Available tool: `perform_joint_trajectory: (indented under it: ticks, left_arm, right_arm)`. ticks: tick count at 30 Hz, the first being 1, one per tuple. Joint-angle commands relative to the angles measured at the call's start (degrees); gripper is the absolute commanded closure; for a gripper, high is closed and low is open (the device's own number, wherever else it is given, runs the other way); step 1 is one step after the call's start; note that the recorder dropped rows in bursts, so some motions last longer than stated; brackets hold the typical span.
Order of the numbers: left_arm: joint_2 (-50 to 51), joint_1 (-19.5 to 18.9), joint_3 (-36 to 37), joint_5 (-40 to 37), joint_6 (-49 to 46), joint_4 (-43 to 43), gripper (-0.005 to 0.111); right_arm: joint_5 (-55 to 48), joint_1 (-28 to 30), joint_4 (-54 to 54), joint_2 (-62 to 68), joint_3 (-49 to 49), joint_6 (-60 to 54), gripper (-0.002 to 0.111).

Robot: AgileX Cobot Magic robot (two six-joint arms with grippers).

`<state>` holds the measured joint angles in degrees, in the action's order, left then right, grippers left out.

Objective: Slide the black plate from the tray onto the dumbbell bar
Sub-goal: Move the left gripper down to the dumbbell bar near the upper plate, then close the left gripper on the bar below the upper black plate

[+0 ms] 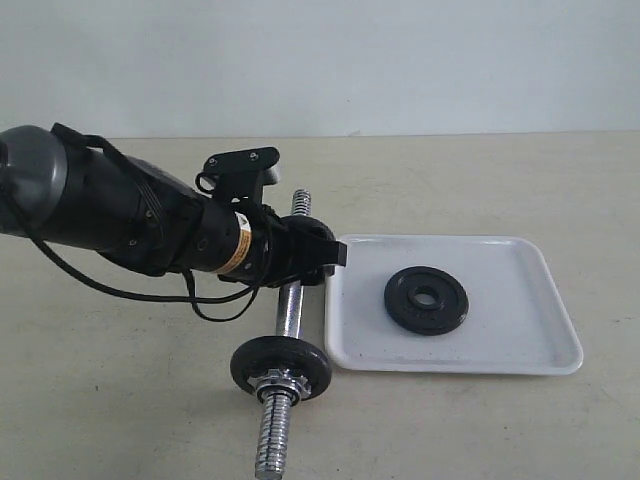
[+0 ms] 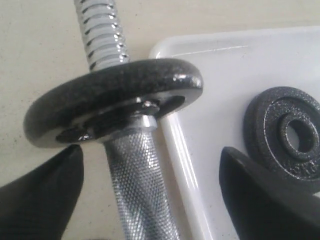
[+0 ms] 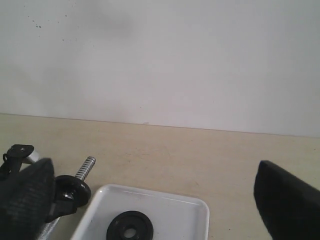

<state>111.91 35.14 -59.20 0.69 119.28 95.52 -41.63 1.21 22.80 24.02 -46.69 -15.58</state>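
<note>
The black plate [image 1: 427,300] lies flat in the left half of the white tray [image 1: 505,280]. Left of the tray, the dumbbell bar [image 1: 289,310] rests on the table, a black disc [image 1: 281,366] and a chrome nut fixed near its front threaded end. My left gripper [image 1: 305,252] is open and straddles the bar's knurled middle [image 2: 137,185]. One of its fingers [image 2: 42,195] is over the table, the other over the tray edge, and neither touches the bar. The left wrist view also takes in the plate [image 2: 290,135]. My right gripper [image 3: 157,192] is open and empty, held high and back from the tray [image 3: 175,215] and plate [image 3: 130,228].
The beige table [image 1: 120,400] meets a pale wall behind. The bar's far threaded end [image 1: 300,205] sticks out past my left wrist. A black cable [image 1: 120,290] loops under the left arm. The tray's left rim [image 2: 180,150] runs close along the bar.
</note>
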Motion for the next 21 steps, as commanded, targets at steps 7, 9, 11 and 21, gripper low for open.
perform_joint_trajectory:
  ticks: [7, 9, 11, 21]
  left_arm:
    - [2.7, 0.3, -0.3, -0.3, 0.5, -0.4, 0.036]
    - [3.0, 0.3, -0.4, -0.7, 0.5, -0.4, 0.036]
    - [3.6, 0.3, -0.4, -0.7, 0.5, -0.4, 0.036]
    - [4.7, 0.2, -0.4, -4.1, 0.4, 0.0, 0.036]
  right_arm:
    - [-0.2, -0.1, 0.0, 0.1, -0.2, -0.4, 0.004]
    - [-0.2, -0.1, 0.0, 0.1, -0.2, -0.4, 0.004]
    - [-0.2, -0.1, 0.0, 0.1, -0.2, -0.4, 0.004]
    - [-0.2, -0.1, 0.0, 0.1, -0.2, -0.4, 0.004]
